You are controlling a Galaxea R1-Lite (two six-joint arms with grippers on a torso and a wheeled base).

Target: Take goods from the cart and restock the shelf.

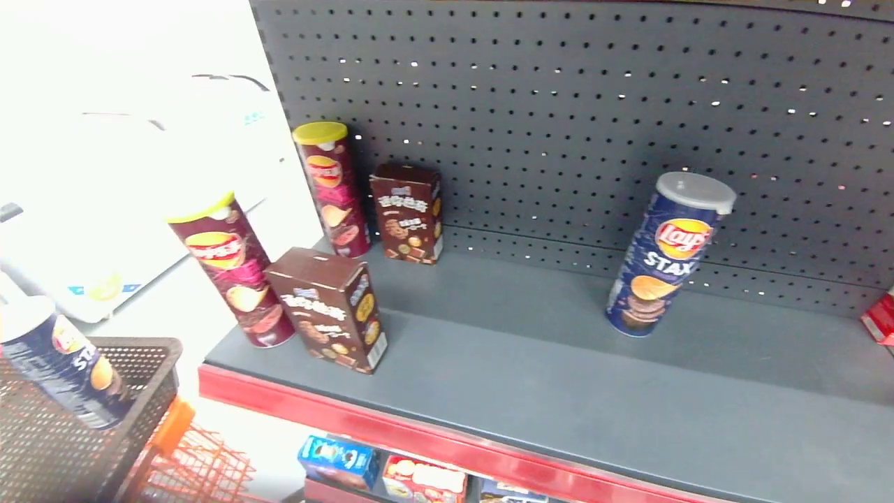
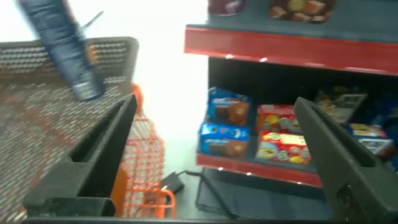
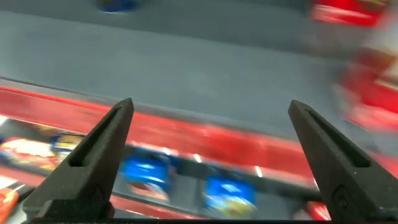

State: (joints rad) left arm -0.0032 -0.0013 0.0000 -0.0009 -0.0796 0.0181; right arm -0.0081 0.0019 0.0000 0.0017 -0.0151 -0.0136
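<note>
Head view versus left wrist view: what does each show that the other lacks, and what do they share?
The head view adds the pegboard and the standing blue can on the shelf. The left wrist view adds the left gripper, open and empty. Shared: the leaning blue can in the basket, the shelf's red edge and the blue packs on the lower level.

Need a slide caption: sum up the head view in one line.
Grey shelf holding two maroon chip cans, two brown boxes and a blue can; another blue can sits in the cart basket.
</note>
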